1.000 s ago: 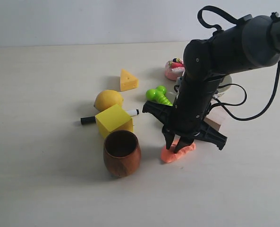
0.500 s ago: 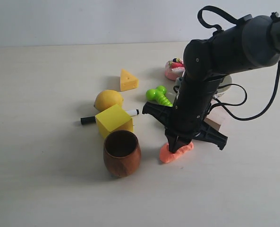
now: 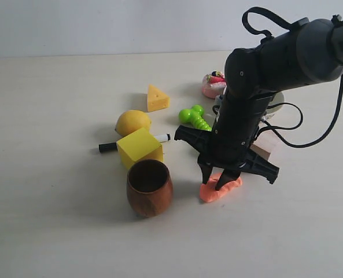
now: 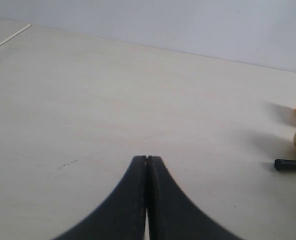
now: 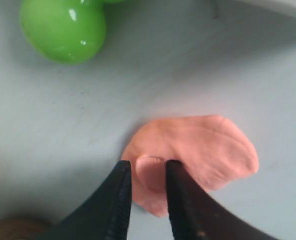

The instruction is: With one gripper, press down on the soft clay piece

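Observation:
The salmon-orange soft clay piece [image 3: 221,190] lies flat on the pale table, to the right of the wooden cup. My right gripper [image 3: 215,182] points straight down onto it. Its black fingers stand a narrow gap apart, open, with both tips on the clay's near end. In the right wrist view the clay [image 5: 207,147] shows a shallow dent between the tips of the right gripper [image 5: 148,165]. The left gripper [image 4: 147,158] is shut and holds nothing, hovering over bare table away from the clay; it is out of the exterior view.
A brown wooden cup [image 3: 149,186], yellow cube [image 3: 139,146], lemon [image 3: 132,122], black marker [image 3: 109,147], cheese wedge [image 3: 157,98] and green toy [image 3: 193,117] lie left of the arm. Behind it are a pink-and-white cake toy [image 3: 213,85] and a wooden block [image 3: 265,148].
A moment ago the right fingers were together and pushed low into the clay. Now they have parted slightly, and the clay sits a bit further right.

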`<state>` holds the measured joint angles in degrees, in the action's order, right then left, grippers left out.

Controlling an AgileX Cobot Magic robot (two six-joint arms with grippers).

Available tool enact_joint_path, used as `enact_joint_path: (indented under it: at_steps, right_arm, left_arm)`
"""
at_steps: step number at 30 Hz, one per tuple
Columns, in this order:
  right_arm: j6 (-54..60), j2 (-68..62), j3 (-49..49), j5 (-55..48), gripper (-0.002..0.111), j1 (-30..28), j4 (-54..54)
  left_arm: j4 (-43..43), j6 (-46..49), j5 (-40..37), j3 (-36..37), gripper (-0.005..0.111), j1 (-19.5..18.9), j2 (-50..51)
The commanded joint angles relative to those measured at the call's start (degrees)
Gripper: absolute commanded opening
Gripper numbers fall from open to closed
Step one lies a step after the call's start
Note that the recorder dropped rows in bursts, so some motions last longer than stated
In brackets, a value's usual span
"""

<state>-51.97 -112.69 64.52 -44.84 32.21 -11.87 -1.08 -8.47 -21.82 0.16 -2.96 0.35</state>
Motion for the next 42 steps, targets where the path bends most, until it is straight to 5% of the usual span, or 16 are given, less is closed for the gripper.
enact_joint_path:
  at_steps: [1, 6, 11, 27, 42]
  right_arm:
    - [0.45, 0.70, -0.09, -0.30, 0.034, 0.11, -0.24]
    - [0.45, 0.70, -0.09, -0.30, 0.031, 0.11, -0.24]
    - [1.60, 0.70, -0.09, -0.66, 0.000, 0.11, -0.63]
    - [1.90, 3.78, -0.09, 1.70, 0.000, 0.11, 0.69]
    - [6.79, 21.05, -0.09, 7.74, 0.000, 6.49, 20.44]
  left_arm:
    - [0.00, -0.17, 0.92, -0.16, 0.000, 0.37, -0.35]
    - [0.00, -0.17, 0.92, -0.16, 0.000, 0.37, -0.35]
    - [0.00, -0.17, 0.92, -0.16, 0.000, 0.37, -0.35]
    - [0.00, -0.17, 0.92, -0.16, 0.000, 0.37, -0.35]
    - [0.00, -0.17, 0.92, -0.16, 0.000, 0.37, -0.35]
